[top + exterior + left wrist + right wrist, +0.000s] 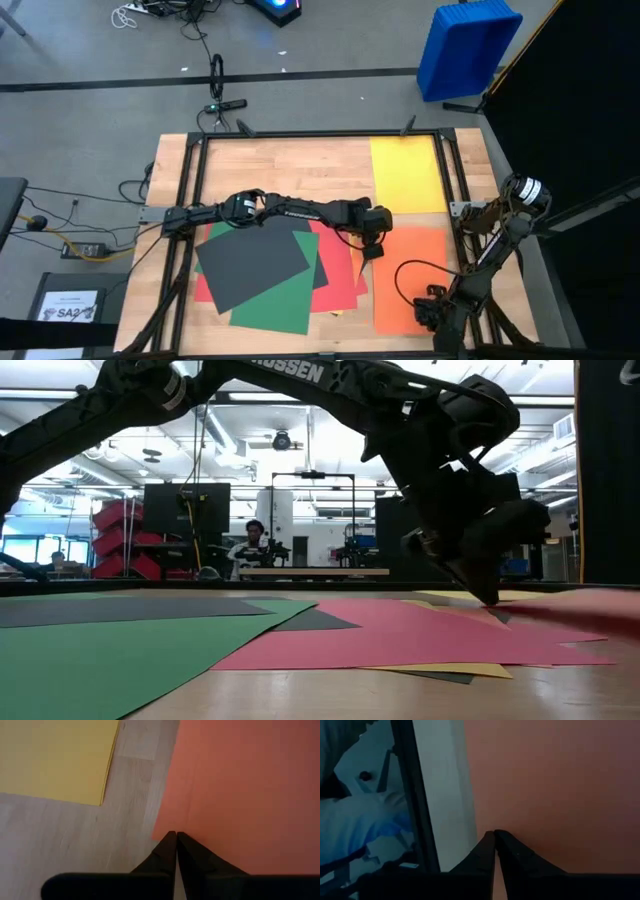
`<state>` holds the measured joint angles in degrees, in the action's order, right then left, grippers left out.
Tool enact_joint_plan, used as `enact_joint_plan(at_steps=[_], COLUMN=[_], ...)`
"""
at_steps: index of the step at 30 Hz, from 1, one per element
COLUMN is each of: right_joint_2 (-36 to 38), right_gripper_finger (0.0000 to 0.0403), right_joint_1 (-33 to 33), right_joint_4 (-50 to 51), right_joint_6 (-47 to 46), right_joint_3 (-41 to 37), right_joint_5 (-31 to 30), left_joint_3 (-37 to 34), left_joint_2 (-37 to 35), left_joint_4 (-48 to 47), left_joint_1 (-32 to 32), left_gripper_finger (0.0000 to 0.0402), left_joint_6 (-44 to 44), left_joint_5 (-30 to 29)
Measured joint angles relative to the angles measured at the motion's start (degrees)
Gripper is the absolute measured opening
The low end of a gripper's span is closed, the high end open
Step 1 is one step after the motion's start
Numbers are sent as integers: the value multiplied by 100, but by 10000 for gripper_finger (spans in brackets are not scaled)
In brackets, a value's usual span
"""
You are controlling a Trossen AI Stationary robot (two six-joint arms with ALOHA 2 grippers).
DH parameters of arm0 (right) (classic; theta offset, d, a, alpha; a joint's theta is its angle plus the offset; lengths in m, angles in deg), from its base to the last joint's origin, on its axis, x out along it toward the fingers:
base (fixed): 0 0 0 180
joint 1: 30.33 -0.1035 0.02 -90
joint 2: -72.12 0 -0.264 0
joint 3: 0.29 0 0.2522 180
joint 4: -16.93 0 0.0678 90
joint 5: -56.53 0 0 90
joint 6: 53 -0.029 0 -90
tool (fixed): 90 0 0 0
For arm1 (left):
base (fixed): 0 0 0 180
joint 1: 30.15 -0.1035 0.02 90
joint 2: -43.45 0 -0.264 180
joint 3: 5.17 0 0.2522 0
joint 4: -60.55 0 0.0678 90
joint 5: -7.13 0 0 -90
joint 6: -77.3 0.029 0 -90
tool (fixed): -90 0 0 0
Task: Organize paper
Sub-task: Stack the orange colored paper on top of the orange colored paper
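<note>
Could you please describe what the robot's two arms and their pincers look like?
Both arms are dark, nearly black, jointed links. The left arm bears white lettering along one link. The right arm has a silvery round cap at its upper joint. Each pincer, left pincer and right pincer, has two black tapering fingers.

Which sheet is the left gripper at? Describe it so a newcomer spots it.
On the wooden table, look right of the overlapping pile. The orange sheet lies flat there, below the yellow sheet, with the shut left gripper at its left edge. It lies alone, not stacked.
</note>
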<state>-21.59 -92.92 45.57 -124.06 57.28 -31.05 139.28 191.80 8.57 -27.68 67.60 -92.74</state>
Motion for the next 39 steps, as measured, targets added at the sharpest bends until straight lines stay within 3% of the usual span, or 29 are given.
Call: enact_joint_plan(at_steps=[29,39], right_joint_2=[4,4], right_gripper_finger=[0,0], right_joint_1=[-78,-78], right_joint_4=[44,55], right_joint_6=[-379,-384], right_joint_3=[-2,-2], right_joint_5=[-17,-24], left_joint_3=[173,173], left_joint_2=[28,11], left_joint_4=[71,488], left_joint_1=[-63,-194], left_gripper_finger=[0,0], left_joint_6=[-100,23], left_joint_5=[-117,-253])
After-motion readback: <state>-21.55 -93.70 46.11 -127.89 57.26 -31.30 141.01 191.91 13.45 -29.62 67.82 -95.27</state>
